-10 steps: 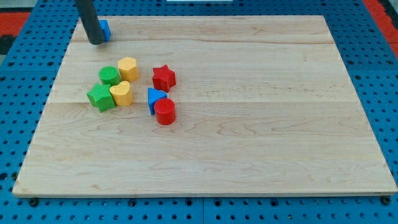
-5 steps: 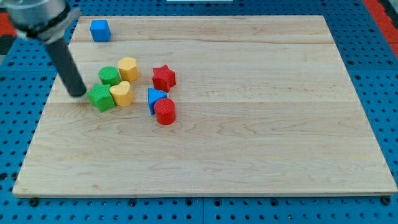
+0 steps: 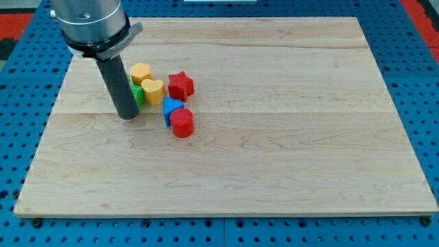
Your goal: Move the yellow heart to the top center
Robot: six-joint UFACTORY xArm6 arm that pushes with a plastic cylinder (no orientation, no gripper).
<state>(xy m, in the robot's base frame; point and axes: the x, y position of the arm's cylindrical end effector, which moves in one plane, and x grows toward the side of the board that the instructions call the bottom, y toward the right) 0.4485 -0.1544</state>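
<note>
The yellow heart lies on the wooden board in the upper left part, just left of the red star. My tip rests on the board to the lower left of the heart. A green block sits between the rod and the heart, partly hidden by the rod; its shape cannot be made out. A second yellow block sits just above the heart.
A blue triangle and a red cylinder touch each other to the lower right of the heart. The arm's body covers the board's top left corner.
My tip moved from the board's top left corner down and then right. The green block and the yellow heart shifted right and up, and the heart is now close to the red star. The arm now hides the blue cube.
</note>
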